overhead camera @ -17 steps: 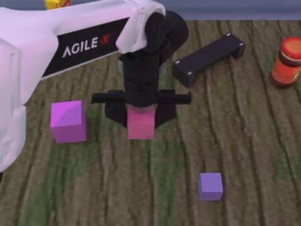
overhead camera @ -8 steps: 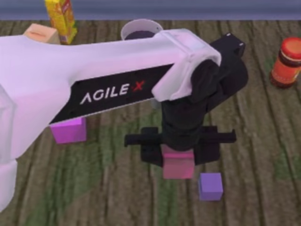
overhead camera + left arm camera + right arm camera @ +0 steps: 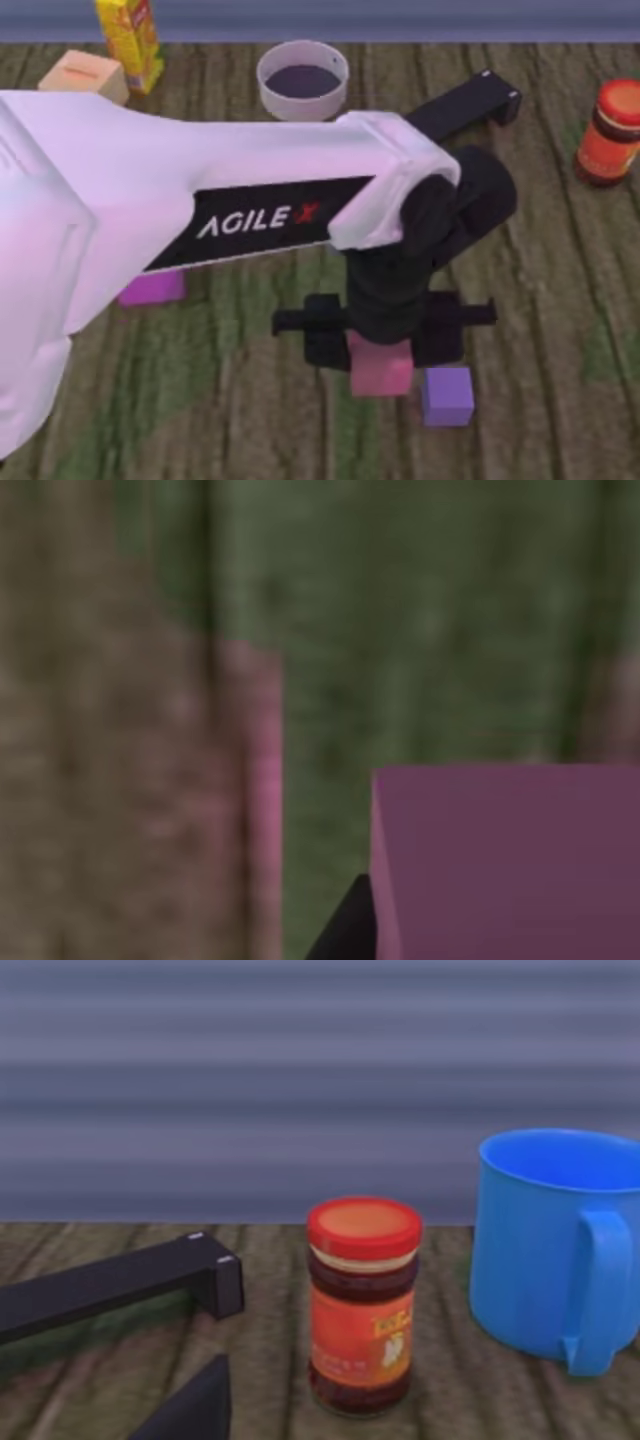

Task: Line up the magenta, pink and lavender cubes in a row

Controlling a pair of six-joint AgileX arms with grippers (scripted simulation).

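Observation:
My left gripper (image 3: 382, 348) is shut on the dusty pink cube (image 3: 380, 370), low over the table at front centre. The small lavender cube (image 3: 447, 396) sits just right of it, with a narrow gap between them. Far to the left, the magenta cube (image 3: 152, 288) is mostly hidden under my left arm. The left wrist view is filled on one side by the pink cube (image 3: 510, 865), with a dark finger (image 3: 350, 930) against its edge. My right arm is out of the top view; a single finger (image 3: 195, 1405) of its gripper shows, set wide to the side.
Along the back stand a yellow carton (image 3: 130, 40), a peach box (image 3: 82, 75) and a white bowl (image 3: 303, 80). A black bracket (image 3: 465, 105) lies at back right, a red-lidded jar (image 3: 608, 130) at the far right. A blue mug (image 3: 560, 1245) stands beside the jar.
My left arm has carried the pink cube right and toward the front, from beside the magenta cube to next to the lavender one, and it now sits lower.

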